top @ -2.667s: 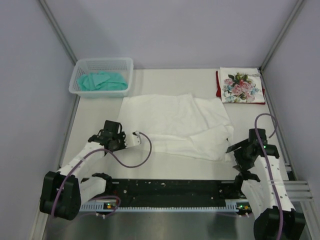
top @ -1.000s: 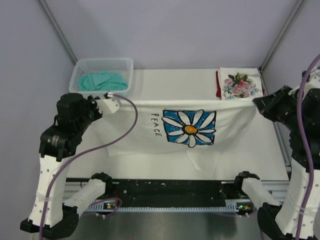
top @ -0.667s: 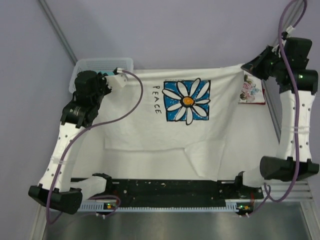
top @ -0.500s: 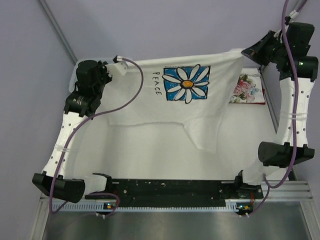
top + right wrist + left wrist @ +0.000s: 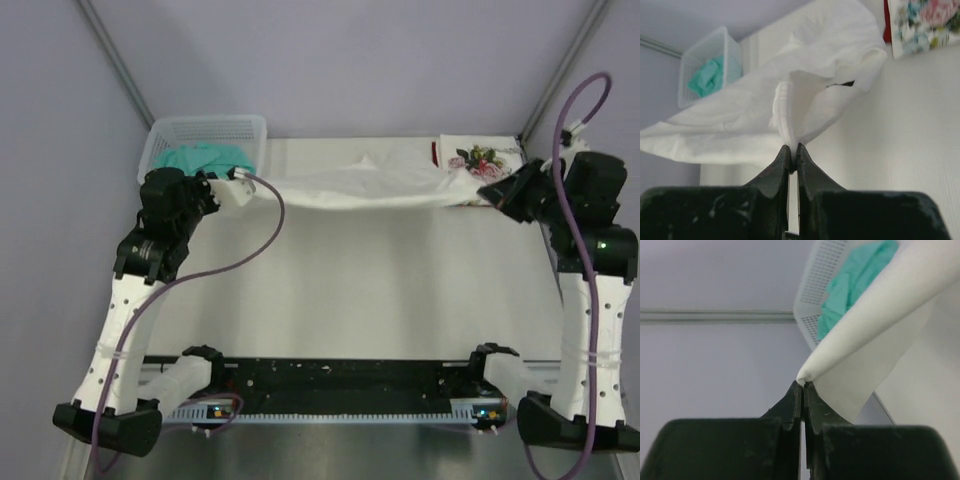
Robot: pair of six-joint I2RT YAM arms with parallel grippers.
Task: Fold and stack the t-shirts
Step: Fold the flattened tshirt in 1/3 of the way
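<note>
— Pincers first: how is the left pincer [image 5: 803, 385] set?

— Its jaws are pressed together on a corner of the white t-shirt [image 5: 360, 185]. In the left wrist view the cloth comes to a point right at the tips and fans out from there.

— And the right pincer [image 5: 792, 147]?

— Closed as well, nipping a bunched fold at the other end of the same shirt. Both arms are raised and reach toward the back of the table [image 5: 380, 290].

— So where does that shirt sit?

— It is strung between the two pincers as a long narrow band across the far part of the table, gathered in folds. Apart from a small dark bit of print in a fold, only plain white cloth faces the cameras. I cannot tell whether its sagging middle touches the tabletop.

— What lies past it?

— At the far left corner, just behind the left pincer, stands a pale mesh basket [image 5: 205, 128] with a teal cloth [image 5: 205, 158] heaped inside. At the far right corner the rose-print t-shirt [image 5: 485, 158] lies folded flat on the dark red t-shirt [image 5: 436, 152], which shows only as a strip along the left side. From above, the white shirt's right end covers the near edge of that pile.
</note>
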